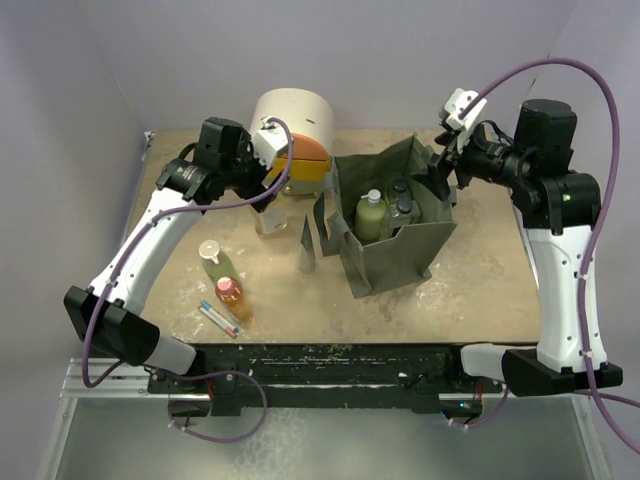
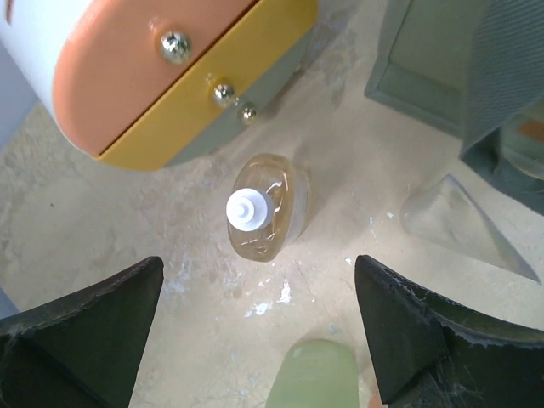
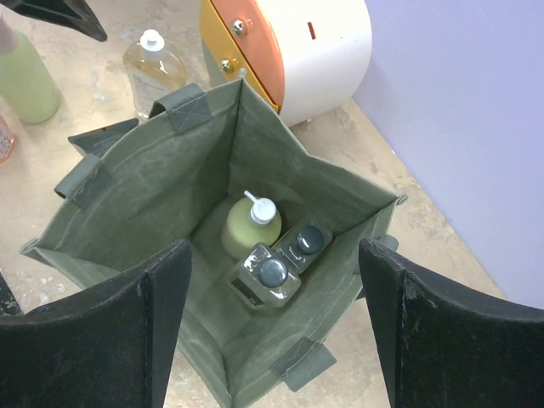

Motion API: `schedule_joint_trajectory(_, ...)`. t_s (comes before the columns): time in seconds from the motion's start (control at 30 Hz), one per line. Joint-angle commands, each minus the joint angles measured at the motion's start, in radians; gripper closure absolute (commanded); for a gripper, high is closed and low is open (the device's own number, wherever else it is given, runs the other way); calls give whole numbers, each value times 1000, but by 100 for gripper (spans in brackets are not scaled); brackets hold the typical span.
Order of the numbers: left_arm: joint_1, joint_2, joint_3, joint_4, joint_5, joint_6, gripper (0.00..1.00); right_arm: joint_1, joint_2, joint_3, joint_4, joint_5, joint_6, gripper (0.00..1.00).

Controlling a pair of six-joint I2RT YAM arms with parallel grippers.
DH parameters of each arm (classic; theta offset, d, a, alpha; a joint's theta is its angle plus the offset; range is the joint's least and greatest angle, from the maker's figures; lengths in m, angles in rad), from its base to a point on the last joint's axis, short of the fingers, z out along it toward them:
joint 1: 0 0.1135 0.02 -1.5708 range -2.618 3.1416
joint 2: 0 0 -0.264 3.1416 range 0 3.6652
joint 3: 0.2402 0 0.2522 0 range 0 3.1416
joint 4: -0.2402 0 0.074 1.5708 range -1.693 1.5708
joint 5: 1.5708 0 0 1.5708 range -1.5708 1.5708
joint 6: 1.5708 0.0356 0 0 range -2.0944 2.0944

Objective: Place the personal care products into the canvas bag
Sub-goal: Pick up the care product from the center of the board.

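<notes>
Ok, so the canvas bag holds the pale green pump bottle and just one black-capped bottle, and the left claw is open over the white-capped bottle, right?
Not quite. The canvas bag holds two black-capped bottles beside the pale green pump bottle, as the right wrist view shows. The left claw is indeed open over the white-capped bottle.

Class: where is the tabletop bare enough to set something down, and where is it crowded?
Bare: beige tabletop right of the olive-green canvas bag, and the strip in front of it. Crowded: left front, where the green white-capped bottle, orange pink-capped bottle and two slim pen-like sticks lie close together.
</notes>
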Motion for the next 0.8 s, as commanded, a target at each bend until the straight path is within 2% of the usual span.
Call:
schedule_joint_trajectory(0.0, 49, 39, -16, 21, 48, -25, 3, -3, -44, -14, 18, -16, 19, 19)
schedule_joint_trajectory(0.47, 86, 236, -25, 33, 102, 48, 3, -2, -50, -48, 23, -39, 17, 17)
schedule_joint_trajectory(0.6, 89, 285, -37, 61, 92, 79, 5, -3, -53, -61, 26, -40, 16, 17)
schedule_joint_trajectory(0.77, 97, 341, -26, 66, 113, 102, 13, -3, -54, -70, 24, -41, 14, 16)
